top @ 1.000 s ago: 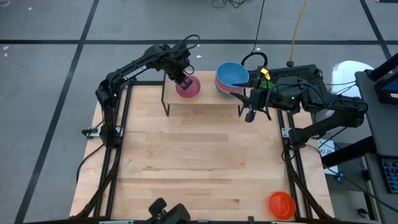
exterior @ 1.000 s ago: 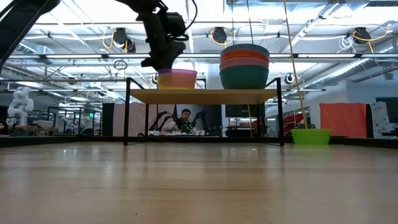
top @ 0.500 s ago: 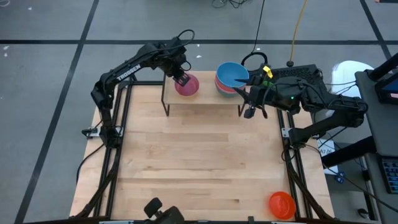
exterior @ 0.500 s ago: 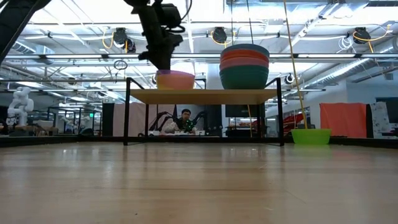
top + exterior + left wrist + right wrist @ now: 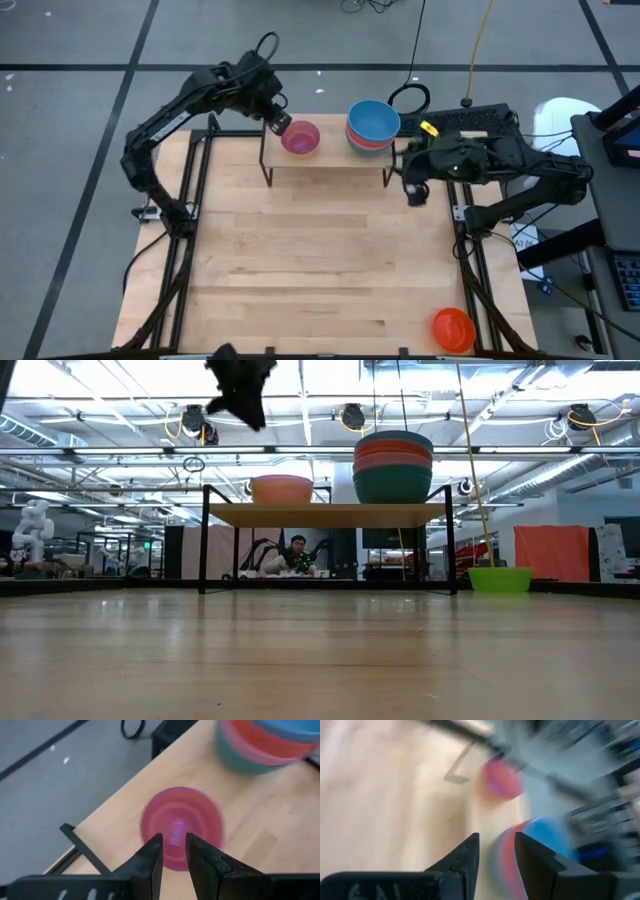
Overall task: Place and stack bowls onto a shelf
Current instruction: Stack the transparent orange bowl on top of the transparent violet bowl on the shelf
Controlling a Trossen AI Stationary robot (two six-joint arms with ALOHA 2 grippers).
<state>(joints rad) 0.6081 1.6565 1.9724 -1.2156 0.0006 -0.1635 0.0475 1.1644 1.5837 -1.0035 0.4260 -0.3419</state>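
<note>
The pink bowl sits alone on the left part of the shelf, and nothing touches it now; a second ago the left gripper was down at its rim, and since then it has lifted off and drawn back toward the shelf's outer left corner. From table height that gripper now hangs well above the bowl, up near the top of the view. In its own wrist view the two fingers stand slightly apart with nothing between them, the pink bowl below and beyond.

The stack of bowls on the right part of the shelf has not moved. Seen level, it shows four layers: teal at the bottom, then red, then pink or orange (hard to say which), and a blue rim on top. So five bowls rest on the shelf, one alone and four nested.

The right gripper has shifted too: it was close against the stack's right side and now sits lower, just off the shelf's right front leg, over the bench. Its fingers are parted and empty.

One orange bowl lies by itself at the bench's near right corner, well apart from everything. One green bowl shows beyond the shelf's right leg in the level view.
</note>
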